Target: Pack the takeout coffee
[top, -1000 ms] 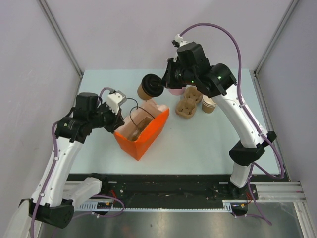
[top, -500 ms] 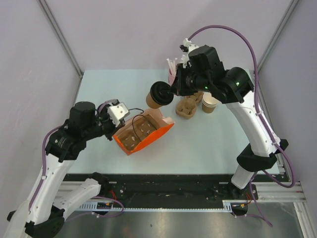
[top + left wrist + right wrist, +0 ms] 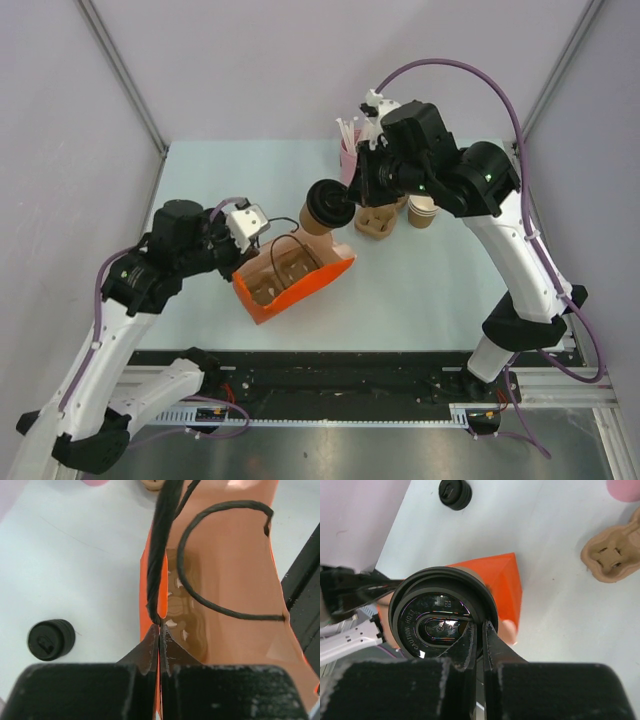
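Over the middle of the pale tabletop, the right gripper pinches the black lid rim of the takeout coffee, hanging base-down just above the far-right lip of the orange paper bag, whose left rim the left gripper clamps, mouth open.

Top camera hangs above and behind the near edge, looking down over the whole bench to its far corners. Left wrist camera sits tight in, sighting along the left gripper into the orange bag, while the right wrist camera, just as close, peers down past the right gripper onto the takeout coffee. All three share that bag; both wrist views catch a black knob on the bench.
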Motion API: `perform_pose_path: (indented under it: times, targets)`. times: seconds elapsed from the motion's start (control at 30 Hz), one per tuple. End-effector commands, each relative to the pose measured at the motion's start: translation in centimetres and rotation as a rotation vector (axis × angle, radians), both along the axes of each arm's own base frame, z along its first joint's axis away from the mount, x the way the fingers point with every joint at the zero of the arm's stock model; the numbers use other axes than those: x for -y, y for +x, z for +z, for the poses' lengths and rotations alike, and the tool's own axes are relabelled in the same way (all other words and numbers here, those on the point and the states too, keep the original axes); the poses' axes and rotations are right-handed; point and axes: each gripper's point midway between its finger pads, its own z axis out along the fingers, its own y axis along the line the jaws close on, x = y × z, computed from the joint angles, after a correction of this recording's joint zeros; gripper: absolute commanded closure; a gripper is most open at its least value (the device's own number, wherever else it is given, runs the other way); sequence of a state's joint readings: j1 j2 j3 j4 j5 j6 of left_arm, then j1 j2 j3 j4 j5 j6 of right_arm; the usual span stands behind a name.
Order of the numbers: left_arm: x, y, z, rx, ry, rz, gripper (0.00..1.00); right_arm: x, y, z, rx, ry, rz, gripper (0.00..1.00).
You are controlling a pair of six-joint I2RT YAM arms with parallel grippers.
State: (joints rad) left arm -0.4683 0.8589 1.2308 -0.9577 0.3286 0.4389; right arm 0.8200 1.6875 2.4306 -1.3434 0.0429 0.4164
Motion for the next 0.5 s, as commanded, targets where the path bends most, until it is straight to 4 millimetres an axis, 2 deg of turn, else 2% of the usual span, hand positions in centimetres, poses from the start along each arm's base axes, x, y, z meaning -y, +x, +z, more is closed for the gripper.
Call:
perform_pose_path:
  times: [0.0,0.13,0.2,0.37,0.47]
  targets:
    - [1.3,0.5,1.2,-0.018,-0.069,0.003,1.0,1.6,-2.4,1.6,0.019,0.011,0.008,1.0]
    - [1.2,0.5,0.7,-0.024,-0.062,0.006,1.0,1.8,-3.3,1.2,0.003,-0.012,0.02,1.0]
    - [1.4,0.3,0.8,-0.029,-0.073,-0.004,1.0,1.6,-3.7,-0.2,-0.011,-0.066,0.031,1.0]
    - [1.5,-0.2,0.6,-0.044,-0.087,-0.008,1.0,0.1,-3.0,-1.9,-0.004,-0.103,0.072,1.0]
    - [1.4,-0.2,0.3,-0.045,-0.08,-0.006,1.0,0.1,-3.2,-2.7,0.0,-0.148,0.099,1.0]
